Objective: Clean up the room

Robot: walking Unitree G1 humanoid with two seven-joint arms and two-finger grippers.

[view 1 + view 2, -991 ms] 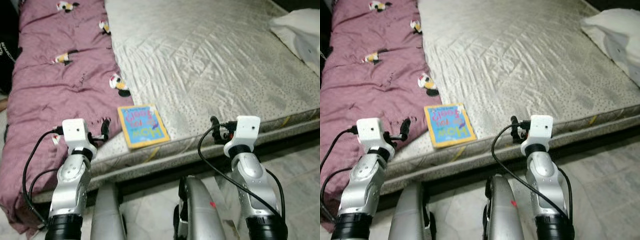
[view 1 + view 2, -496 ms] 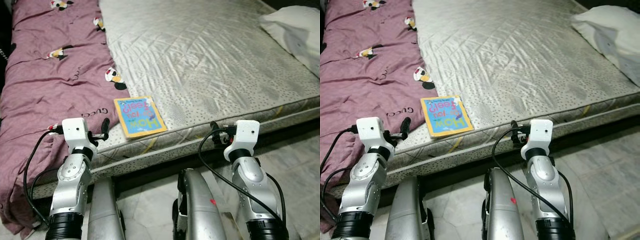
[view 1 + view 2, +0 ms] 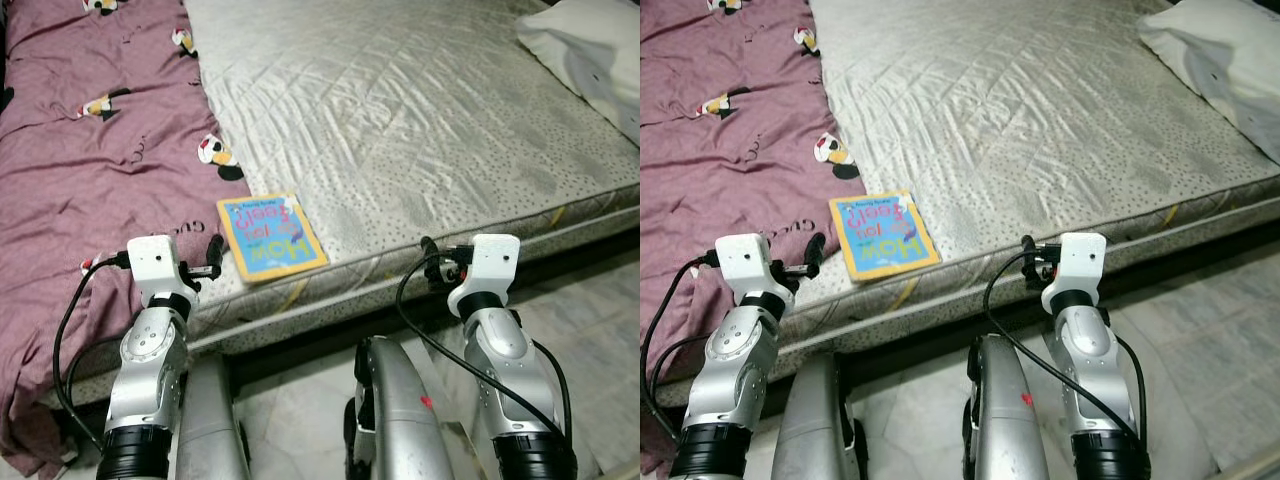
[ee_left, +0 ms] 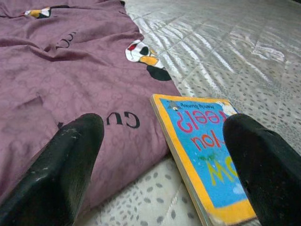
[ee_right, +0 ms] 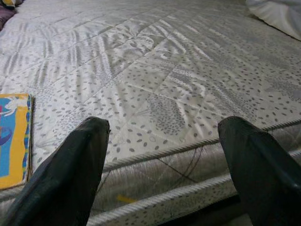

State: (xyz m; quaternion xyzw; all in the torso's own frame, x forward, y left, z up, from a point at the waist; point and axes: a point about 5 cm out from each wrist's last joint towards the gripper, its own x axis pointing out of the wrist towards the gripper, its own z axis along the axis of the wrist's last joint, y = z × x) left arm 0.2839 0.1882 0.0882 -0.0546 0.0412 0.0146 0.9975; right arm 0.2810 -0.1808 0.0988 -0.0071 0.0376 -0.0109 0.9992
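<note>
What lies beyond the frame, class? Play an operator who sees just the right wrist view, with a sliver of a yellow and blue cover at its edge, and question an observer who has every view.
Operator: What is that sliver?
Observer: A children's book lying flat near the mattress edge.
Operator: Is anything beside it?
Observer: A maroon blanket with cartoon bird prints, its hem just touching the book's side.
Operator: Where is the other arm?
Observer: The left gripper hovers open at the blanket's edge, aimed toward the book.
Operator: And the white thing at the far corner?
Observer: A white pillow.
</note>
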